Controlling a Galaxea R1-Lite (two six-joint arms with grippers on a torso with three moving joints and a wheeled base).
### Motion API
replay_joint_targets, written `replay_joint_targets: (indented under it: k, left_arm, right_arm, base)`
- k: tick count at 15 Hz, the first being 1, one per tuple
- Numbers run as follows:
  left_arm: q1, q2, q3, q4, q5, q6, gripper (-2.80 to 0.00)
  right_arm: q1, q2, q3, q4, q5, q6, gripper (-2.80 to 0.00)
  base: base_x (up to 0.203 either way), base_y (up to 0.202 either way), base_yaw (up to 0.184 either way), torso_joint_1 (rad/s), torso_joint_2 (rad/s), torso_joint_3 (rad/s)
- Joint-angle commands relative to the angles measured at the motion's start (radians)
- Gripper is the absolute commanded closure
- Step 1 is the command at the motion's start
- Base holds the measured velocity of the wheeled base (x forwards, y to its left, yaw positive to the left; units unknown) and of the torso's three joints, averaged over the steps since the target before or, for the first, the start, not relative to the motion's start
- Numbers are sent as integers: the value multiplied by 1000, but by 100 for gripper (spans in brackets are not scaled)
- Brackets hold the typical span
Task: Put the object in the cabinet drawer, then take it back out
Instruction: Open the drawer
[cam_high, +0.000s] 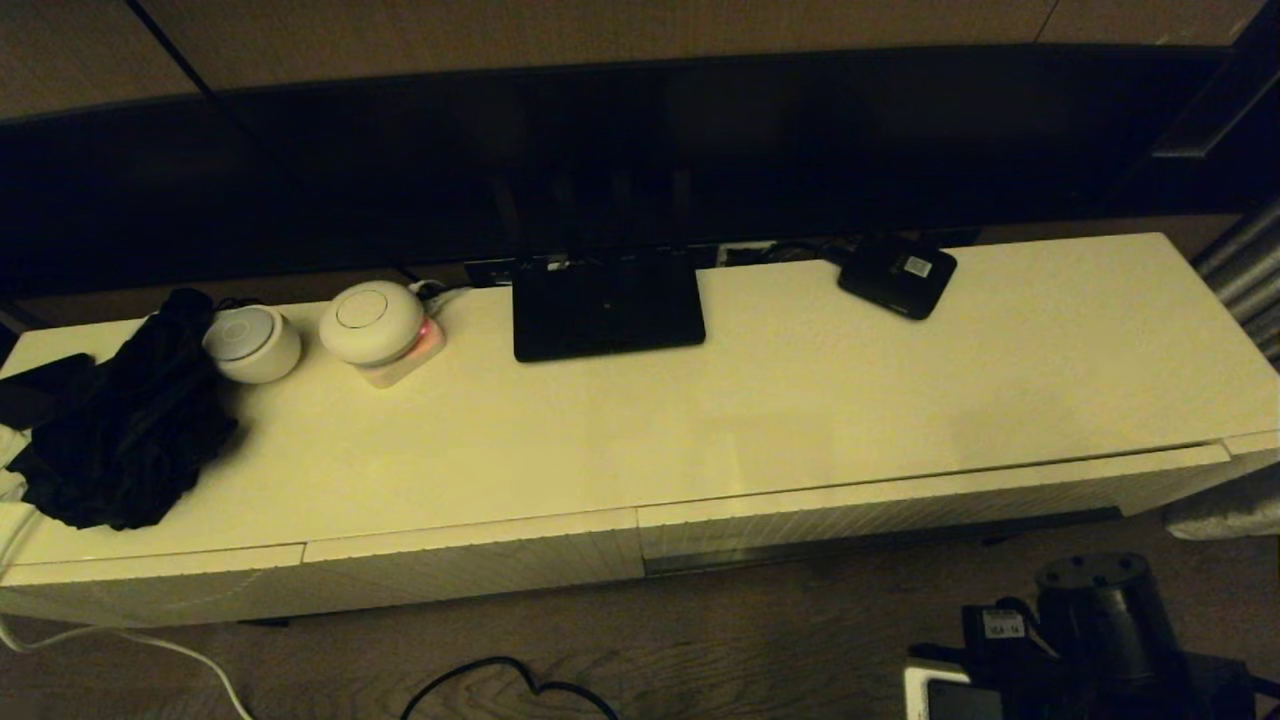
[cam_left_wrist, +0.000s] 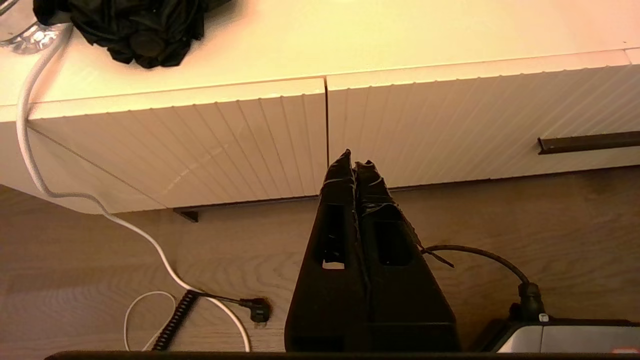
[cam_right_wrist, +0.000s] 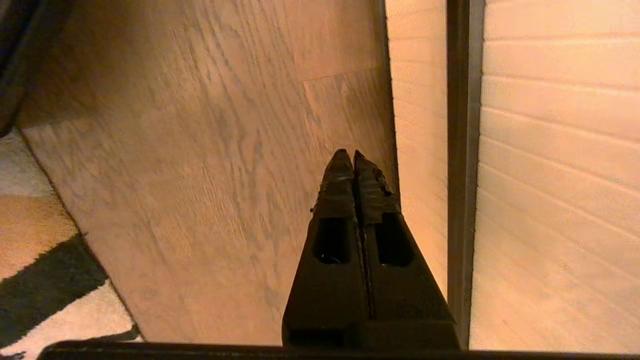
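The right claw (cam_right_wrist: 354, 156) hangs clenched and empty beside the ribbed drawer (cam_right_wrist: 560, 150), above the floor (cam_right_wrist: 200, 150); the left claw (cam_left_wrist: 354, 157) is parked, clenched.

Cabinet top held two round white devices (cam_high: 252, 342) (cam_high: 372, 322), one flat black router (cam_high: 607, 305), one small black square device with a white label (cam_high: 898, 275) and one heap of black cloth (cam_high: 130, 420). Ribbed cream drawer fronts: three, the widest one (cam_high: 930, 500) on the right.
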Motion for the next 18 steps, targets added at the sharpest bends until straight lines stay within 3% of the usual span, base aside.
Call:
replay_joint_targets:
  k: [1,4,5,6,18]
  left_arm:
    - [0,0,3,0,1,0,0]
    - [0,0,3,0,1,0,0]
    - [0,0,3,0,1,0,0]
    - [1,0,3,0,1,0,0]
    - [0,0,3,0,1,0,0]
  right_arm:
    - [-37,-4,-4,8,45,-37,0]
    - [-56,-12,-10,19,44,-64,0]
    - [-56,-20,-5,19,46,-62,-75]
    - [-56,-24,1,19,47,-62,-280]
    - [-70,112,-67,18,63,-78,-280]
  base:
    - [0,0,0,0,0,0]
    - [0,0,0,0,0,0]
    - [0,0,0,0,0,0]
    - [0,0,0,0,0,0]
    - [0,0,0,0,0,0]
